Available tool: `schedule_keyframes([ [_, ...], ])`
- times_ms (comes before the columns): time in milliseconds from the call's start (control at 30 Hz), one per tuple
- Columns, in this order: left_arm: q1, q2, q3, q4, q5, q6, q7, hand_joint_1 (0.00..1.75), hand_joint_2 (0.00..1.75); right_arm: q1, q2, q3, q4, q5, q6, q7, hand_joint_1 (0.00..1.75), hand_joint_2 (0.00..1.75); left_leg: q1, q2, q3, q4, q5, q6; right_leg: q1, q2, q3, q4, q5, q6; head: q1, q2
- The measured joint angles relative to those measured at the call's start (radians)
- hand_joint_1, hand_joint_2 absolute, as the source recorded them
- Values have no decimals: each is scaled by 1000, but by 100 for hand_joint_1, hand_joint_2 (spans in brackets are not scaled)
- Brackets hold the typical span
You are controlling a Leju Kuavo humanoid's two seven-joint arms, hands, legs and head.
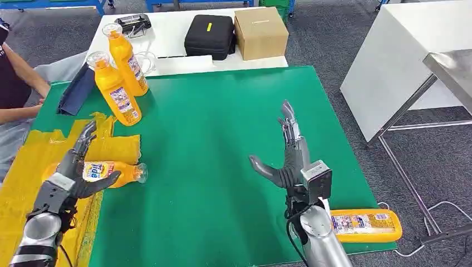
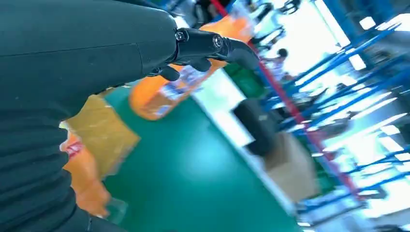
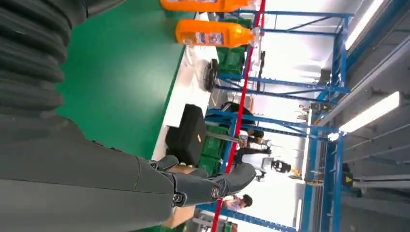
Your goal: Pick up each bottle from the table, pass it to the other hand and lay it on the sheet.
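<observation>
An orange bottle (image 1: 114,172) (image 2: 84,181) lies on its side at the edge of the yellow sheet (image 1: 33,167) (image 2: 104,128), its cap pointing over the green mat (image 1: 222,139). My left hand (image 1: 78,167) (image 2: 72,72) is over its base end, fingers stretched out and thumb in front of it, not closed on it. Two more orange bottles (image 1: 115,90) (image 1: 128,58) stand upright at the back left, also in the right wrist view (image 3: 212,34) (image 3: 200,4). Another bottle (image 1: 362,224) lies at the front right edge. My right hand (image 1: 286,158) (image 3: 121,183) is empty above mid table, fingers spread.
A person (image 1: 14,78) sits at the left edge. A dark blue folder (image 1: 78,89) lies by the upright bottles. Behind the mat stand a black case (image 1: 209,36) and a cardboard box (image 1: 260,32). A white table (image 1: 401,61) is at the right.
</observation>
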Motion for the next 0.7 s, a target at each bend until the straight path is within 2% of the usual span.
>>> schedule_keyframes([
  [167,23,-29,40,-79,95,-66,-7,0,175,0,-11,5,0,71,24,11,0,175,0,0,0,0,0,0,0,0,1,0,0,0,0,0],
  [267,33,-56,51,-104,114,-83,-3,0,175,-1,-43,32,-2,100,110,25,0,175,0,0,0,0,0,0,0,0,1,0,0,0,0,0],
  [433,44,-88,48,-103,84,-72,17,0,175,4,-136,86,-33,152,230,-1,0,175,-1,0,0,0,0,0,-1,0,1,0,0,0,0,0],
  [700,67,-119,46,-91,70,-56,21,0,175,73,-280,105,-120,237,243,-19,0,175,-1,0,0,0,-1,0,-1,0,0,-1,0,0,0,0],
])
